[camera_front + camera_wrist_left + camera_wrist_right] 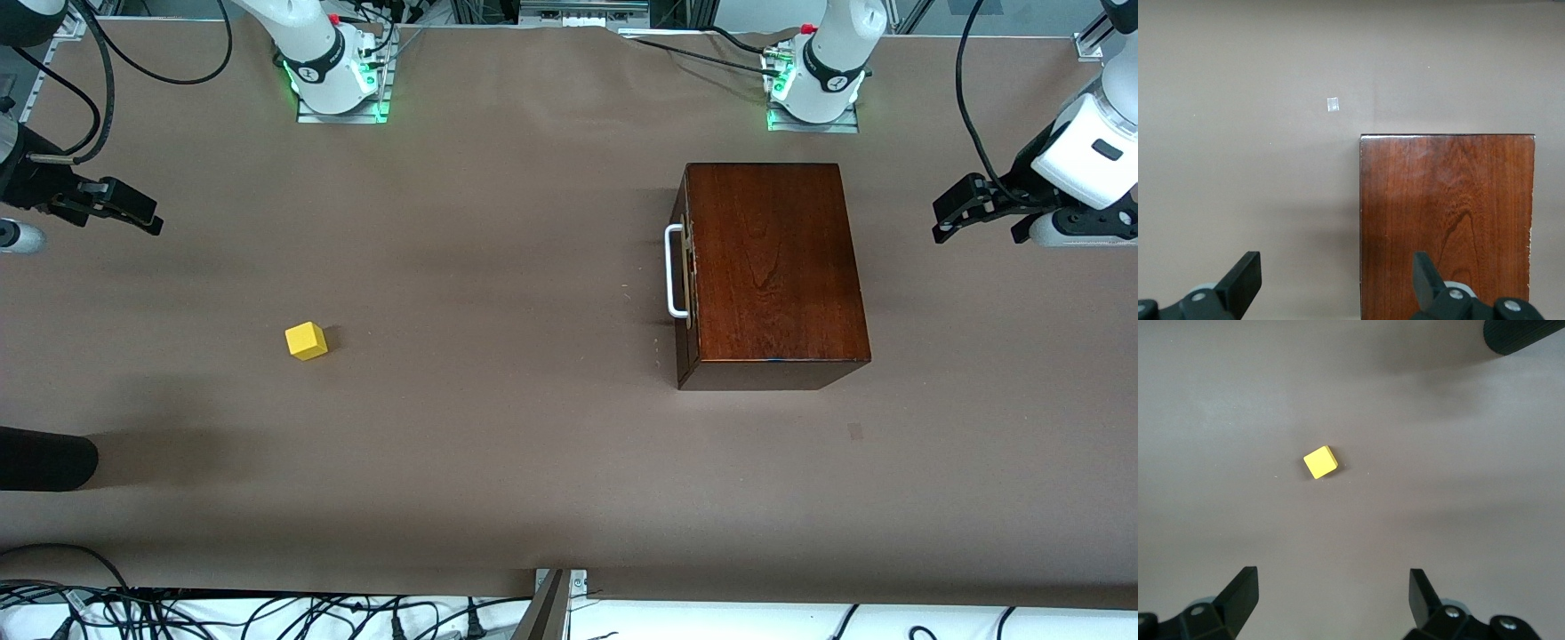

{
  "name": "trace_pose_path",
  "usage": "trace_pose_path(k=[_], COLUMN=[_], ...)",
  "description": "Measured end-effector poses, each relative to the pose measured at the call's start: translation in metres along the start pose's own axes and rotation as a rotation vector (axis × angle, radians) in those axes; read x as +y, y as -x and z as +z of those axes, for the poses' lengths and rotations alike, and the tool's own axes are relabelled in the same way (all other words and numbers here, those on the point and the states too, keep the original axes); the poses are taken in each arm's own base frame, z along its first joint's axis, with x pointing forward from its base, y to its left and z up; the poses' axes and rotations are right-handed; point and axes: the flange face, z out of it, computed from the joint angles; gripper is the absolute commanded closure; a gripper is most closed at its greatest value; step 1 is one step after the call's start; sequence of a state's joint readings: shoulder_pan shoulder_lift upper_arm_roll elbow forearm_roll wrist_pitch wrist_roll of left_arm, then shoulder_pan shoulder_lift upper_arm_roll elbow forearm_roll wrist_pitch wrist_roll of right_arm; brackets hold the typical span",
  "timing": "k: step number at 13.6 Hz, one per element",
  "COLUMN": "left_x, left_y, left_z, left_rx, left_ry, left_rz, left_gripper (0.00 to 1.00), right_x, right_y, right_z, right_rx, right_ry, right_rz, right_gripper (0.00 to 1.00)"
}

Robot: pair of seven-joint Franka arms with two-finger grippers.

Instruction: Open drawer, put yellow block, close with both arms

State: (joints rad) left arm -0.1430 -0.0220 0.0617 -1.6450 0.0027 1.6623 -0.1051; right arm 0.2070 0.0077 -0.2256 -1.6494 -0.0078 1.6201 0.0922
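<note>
On the table (533, 178), yellow block (307, 340) lies well apart from shut drawer (686, 271); both grippers' fingers (1241, 280) spread wide, holding nothing.

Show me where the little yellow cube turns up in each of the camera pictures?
Front view: the yellow block lies on the brown table cover, toward the right arm's end.
Left wrist view: not in it.
Right wrist view: near the middle, ahead of the open right gripper.
Shared landmark: the brown table cover.
</note>
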Motion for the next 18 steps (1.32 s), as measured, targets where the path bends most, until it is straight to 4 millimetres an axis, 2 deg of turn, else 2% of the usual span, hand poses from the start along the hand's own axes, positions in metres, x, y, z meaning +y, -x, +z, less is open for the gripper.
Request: trace_pose_path(k=[4,7,9,11,15,18], left_x=[0.006,0.042,0.075,0.116,0.212,0.266], left_y=[0.003,0.007,0.011,0.015,0.030,0.044], left_z=[-0.006,-0.004,0.004,0.020,0.059,0.096], left_rx=[-0.012,-0.018,-0.032,-0.060,-0.081,-0.123], left_ry=[0.000,0.001,0.000,-0.004,-0.006,-0.027], left_rz=[0.012,0.070,0.087,0.072,0.027,0.040], left_gripper=[0.00,0.00,0.00,0.00,0.00,0.00], right_x=[0.000,0.001,0.002,0.003,0.004,0.004], right_y=[0.000,0.000,0.000,0.000,0.000,0.000], right_z=[0.000,0.000,0.000,0.000,0.000,0.000], right_rx=[0.000,0.000,0.000,0.000,0.000,0.000], right_ry=[0.000,0.000,0.000,0.000,0.000,0.000], right_rz=[0.000,0.003,0.004,0.005,0.006,0.007], right_gripper=[0.00,0.00,0.00,0.00,0.00,0.00])
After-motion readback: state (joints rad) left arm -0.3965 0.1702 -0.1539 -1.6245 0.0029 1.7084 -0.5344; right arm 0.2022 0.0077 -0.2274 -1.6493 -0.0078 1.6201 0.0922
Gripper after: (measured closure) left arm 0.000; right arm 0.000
